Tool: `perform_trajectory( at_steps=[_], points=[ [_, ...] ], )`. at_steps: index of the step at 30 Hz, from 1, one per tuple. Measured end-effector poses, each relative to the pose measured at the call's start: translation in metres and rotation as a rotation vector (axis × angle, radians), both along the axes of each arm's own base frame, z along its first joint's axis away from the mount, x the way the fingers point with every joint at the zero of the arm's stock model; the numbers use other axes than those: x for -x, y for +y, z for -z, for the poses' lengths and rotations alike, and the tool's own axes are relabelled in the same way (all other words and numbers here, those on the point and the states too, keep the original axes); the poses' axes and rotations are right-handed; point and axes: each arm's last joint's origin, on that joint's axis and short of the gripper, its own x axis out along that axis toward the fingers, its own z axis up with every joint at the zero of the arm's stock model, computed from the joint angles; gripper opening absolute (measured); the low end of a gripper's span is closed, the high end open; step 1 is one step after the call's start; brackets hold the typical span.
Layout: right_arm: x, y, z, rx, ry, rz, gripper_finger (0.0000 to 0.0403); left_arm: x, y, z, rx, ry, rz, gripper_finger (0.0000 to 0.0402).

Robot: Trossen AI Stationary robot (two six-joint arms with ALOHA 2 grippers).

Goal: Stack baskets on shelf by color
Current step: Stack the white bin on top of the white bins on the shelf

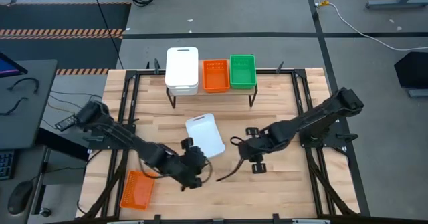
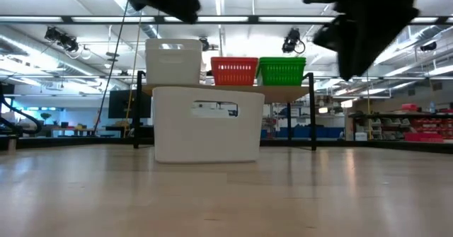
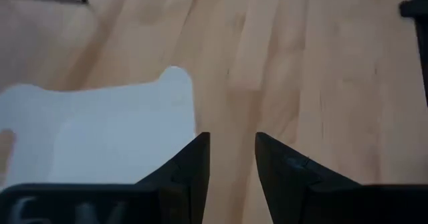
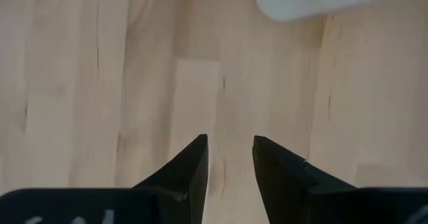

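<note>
Waiting on the shelf (image 1: 175, 92) are white, orange and green stacks – a white basket (image 1: 206, 135) and orange basket (image 1: 138, 188) remain; left gripper (image 1: 189, 144) and right gripper (image 1: 242, 142) spread, empty

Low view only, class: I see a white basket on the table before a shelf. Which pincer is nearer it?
Observer: The left pincer, by the white basket's near corner; nothing between its fingers.
Operator: Any baskets I can't see?
Observer: Yes, an orange basket lies at the table's front left.
Operator: And the right pincer?
Observer: The right pincer hangs right of the white basket, open over bare wood.
</note>
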Motion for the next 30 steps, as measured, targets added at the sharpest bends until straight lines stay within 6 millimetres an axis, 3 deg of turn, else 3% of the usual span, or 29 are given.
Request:
perform_trajectory(
  at_steps=[5,9,13,17,30],
  points=[
    [0.029,0.009,-0.001,-0.025,-0.004,0.046,0.0123,-0.023,-0.006,0.025,0.017,0.177,-0.016,0.0126],
    [0.052,0.018,-0.004,-0.048,-0.032,0.079,0.0123,-0.029,0.003,0.04,-0.02,0.272,-0.078,0.0126],
    [0.072,0.026,-0.005,-0.031,-0.087,0.098,0.0123,-0.032,0.014,0.038,-0.065,0.257,-0.126,0.0126],
    [0.086,0.032,-0.006,-0.018,-0.129,0.098,0.0123,-0.032,0.012,0.031,-0.076,0.242,-0.083,0.0128],
    [0.092,0.041,-0.007,0.052,-0.249,0.085,0.0123,-0.037,0.021,0.052,0.013,0.377,-0.078,0.0211]
  ],
)
